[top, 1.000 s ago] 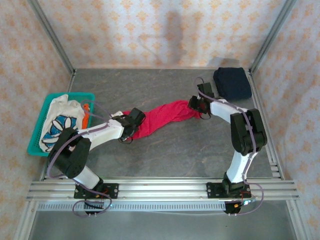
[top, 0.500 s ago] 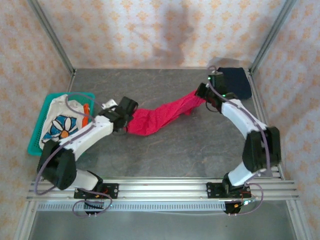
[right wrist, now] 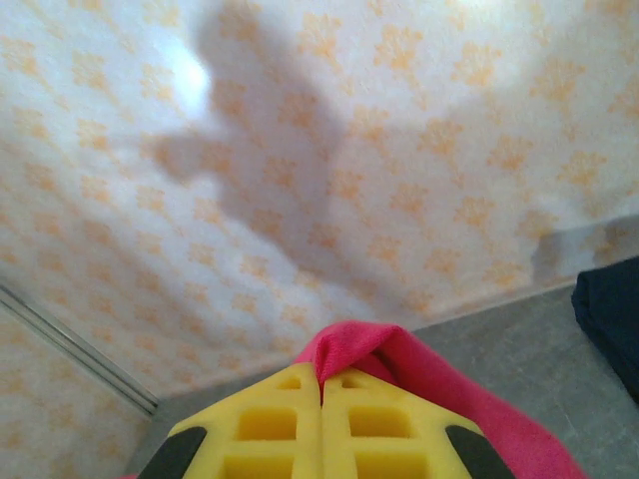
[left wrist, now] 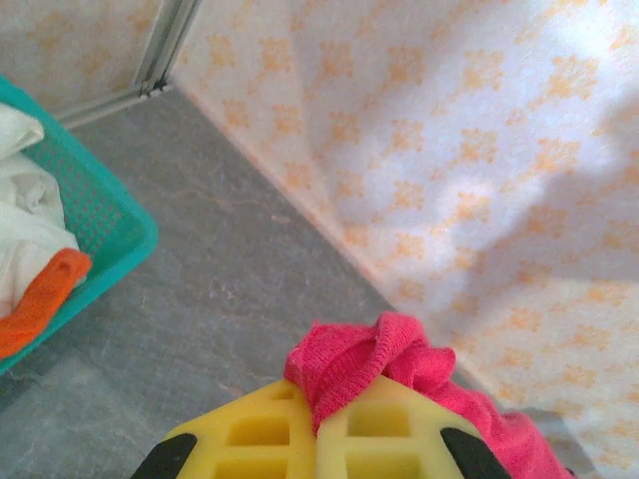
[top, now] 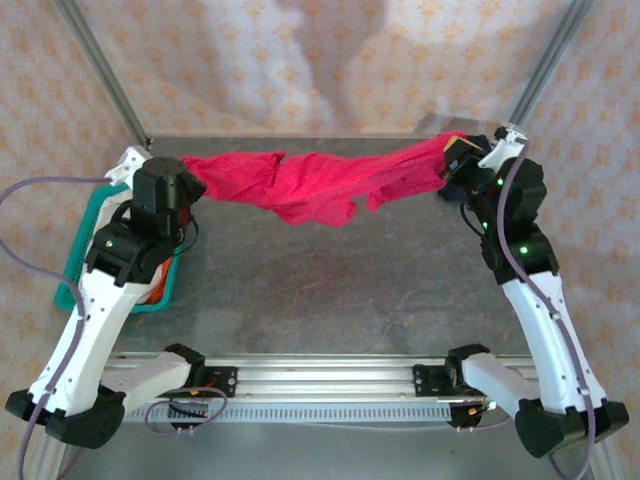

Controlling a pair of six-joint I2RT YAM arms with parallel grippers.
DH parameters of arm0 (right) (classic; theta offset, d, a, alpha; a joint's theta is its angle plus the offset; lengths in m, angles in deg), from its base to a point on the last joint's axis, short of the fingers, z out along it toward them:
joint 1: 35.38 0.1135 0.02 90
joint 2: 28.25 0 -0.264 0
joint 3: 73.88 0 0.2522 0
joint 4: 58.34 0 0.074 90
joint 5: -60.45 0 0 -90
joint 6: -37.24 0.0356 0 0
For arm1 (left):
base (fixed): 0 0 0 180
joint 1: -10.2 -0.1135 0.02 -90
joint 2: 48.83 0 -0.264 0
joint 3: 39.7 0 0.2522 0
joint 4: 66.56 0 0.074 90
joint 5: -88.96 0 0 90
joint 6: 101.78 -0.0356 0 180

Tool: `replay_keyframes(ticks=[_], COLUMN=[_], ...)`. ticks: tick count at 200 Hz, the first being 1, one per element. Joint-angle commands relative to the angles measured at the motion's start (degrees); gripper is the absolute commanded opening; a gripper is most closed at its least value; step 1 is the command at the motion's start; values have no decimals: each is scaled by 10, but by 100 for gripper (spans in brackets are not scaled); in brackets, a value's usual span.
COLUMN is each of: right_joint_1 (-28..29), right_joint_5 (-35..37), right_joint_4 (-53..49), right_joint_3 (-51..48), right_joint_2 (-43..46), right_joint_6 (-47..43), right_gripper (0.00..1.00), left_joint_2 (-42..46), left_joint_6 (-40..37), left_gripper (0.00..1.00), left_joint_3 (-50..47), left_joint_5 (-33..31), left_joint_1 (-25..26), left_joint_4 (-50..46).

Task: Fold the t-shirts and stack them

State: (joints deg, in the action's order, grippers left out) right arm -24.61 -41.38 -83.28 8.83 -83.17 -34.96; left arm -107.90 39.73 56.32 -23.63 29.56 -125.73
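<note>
The gray table [top: 330,290] lies bare in its near and middle part. At the left side stands a teal basket [left wrist: 105,215], and in it lie a white shirt [left wrist: 22,225] and a piece of orange cloth [left wrist: 40,299]; the left arm covers much of the basket in the view from above. Further back, the red shirt [top: 310,185] is stretched from left to right between the two grippers and held up above the table, with some loose folds hanging down near its middle. The left gripper [top: 192,178] is clenched on the left end of the red shirt: in its wrist view the yellow fingers [left wrist: 265,429] are pressed together with a fold of red cloth pinched between them. The right gripper [top: 455,160] grasps the right end in the same way, its fingers [right wrist: 270,419] closed on the red fold. At the far right corner, a dark navy shirt [right wrist: 611,309] lies on the table. Behind all this is the patterned wall [top: 250,70].
</note>
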Motion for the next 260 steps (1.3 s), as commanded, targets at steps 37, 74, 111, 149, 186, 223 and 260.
replay_keyframes(ticks=[37,74,111,149,186,223,260], right_joint_1=[-4,-4,-3,-3,1,2,23], right_joint_5=[-22,-78,-100,-85,-103,-53,-36], right_joint_4=[-15,16,7,27,48,3,-6], right_joint_3=[16,64,168,86,-111,-174,-161], right_joint_2=[-79,-199,-257,-222,-167,-114,-151], right_joint_6=[8,16,-1,10,39,-11,-51], right_gripper=[0,0,0,0,25,71,74], left_joint_2=[-41,-125,-172,-135,-103,-96,-141], left_joint_6=[-31,-32,-41,-39,10,30,-58], left_gripper=[0,0,0,0,8,78,91], left_joint_3=[4,26,118,59,-135,-261,-206], left_joint_5=[-29,19,84,65,106,95,30], left_joint_1=[-9,-34,-70,-76,-77,-76,-34], left_joint_4=[-6,25,23,28,47,44,37])
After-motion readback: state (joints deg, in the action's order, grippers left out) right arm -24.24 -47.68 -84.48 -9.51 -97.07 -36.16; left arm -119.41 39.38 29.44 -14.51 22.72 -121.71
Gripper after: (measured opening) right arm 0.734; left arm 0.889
